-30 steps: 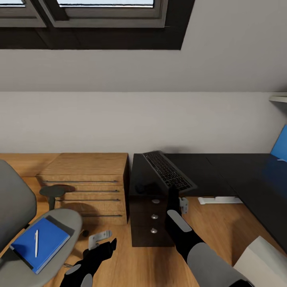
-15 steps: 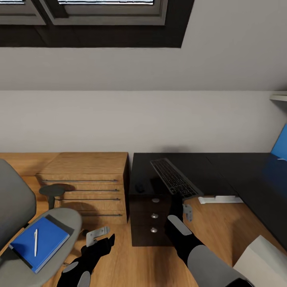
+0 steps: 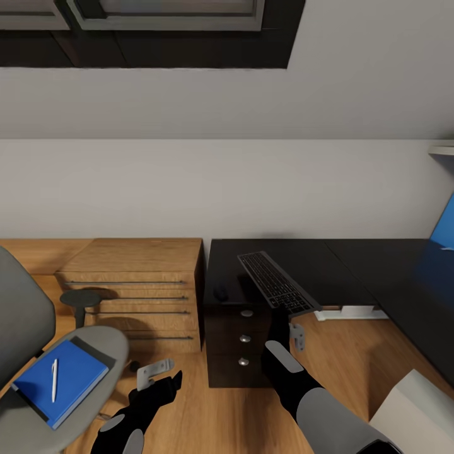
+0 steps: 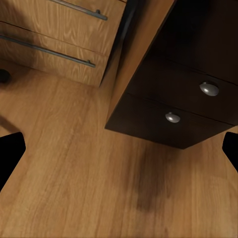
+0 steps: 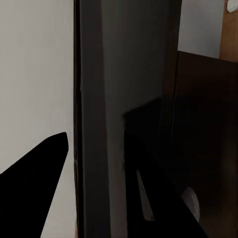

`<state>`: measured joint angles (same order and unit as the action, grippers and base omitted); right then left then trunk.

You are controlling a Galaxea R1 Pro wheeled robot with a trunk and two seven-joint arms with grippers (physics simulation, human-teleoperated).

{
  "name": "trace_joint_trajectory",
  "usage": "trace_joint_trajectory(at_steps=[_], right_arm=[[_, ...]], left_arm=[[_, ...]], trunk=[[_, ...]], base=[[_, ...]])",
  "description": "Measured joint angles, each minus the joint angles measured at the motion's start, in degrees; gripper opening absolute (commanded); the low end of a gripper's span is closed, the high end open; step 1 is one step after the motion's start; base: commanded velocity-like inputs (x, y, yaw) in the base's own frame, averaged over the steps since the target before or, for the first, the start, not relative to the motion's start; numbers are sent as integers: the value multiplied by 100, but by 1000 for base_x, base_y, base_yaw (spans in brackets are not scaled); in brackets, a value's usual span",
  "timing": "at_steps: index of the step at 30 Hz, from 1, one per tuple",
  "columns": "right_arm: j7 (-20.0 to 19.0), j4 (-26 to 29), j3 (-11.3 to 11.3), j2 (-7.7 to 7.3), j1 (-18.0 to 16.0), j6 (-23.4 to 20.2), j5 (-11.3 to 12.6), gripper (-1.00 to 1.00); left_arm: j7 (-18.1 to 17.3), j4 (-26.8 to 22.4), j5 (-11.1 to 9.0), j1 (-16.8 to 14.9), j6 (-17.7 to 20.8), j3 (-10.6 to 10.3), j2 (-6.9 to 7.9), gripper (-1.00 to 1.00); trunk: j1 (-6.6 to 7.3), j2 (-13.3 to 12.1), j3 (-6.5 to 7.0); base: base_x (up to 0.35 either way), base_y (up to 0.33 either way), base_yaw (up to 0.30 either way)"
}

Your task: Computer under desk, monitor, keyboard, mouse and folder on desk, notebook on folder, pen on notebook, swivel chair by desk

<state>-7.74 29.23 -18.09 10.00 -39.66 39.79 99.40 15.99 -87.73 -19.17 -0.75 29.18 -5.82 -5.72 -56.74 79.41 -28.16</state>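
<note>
- The right gripper [image 3: 285, 323] grips the near end of the keyboard [image 3: 275, 281], which is lifted and tilted over the black drawer unit [image 3: 236, 328] at centre frame.
- Judged from the task, the step in hand is carrying the keyboard to the desk [image 3: 410, 284] at right; it is best kept level and clear of the drawer unit's top, then laid flat on the desk. The monitor is at the right edge of the frame.
- In the right wrist view the keyboard's grey edge [image 5: 91, 124] runs between the dark fingers, clamped.
- The left gripper [image 3: 156, 373] hangs over the wood floor at lower left, fingers apart, holding nothing.
- The folder [image 3: 60, 381] with the pen [image 3: 53, 379] on it lies on the chair [image 3: 75, 353] at lower left, untouched.
</note>
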Motion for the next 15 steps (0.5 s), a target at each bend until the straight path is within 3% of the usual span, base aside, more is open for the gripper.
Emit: trace_joint_trajectory(at_steps=[15], right_arm=[[-1,1,0,0,0,0,-8,-100]], left_arm=[[5,34,-7,0,0,-15,0,100]], trunk=[[-286,523,-234]], base=[[0,0,0]])
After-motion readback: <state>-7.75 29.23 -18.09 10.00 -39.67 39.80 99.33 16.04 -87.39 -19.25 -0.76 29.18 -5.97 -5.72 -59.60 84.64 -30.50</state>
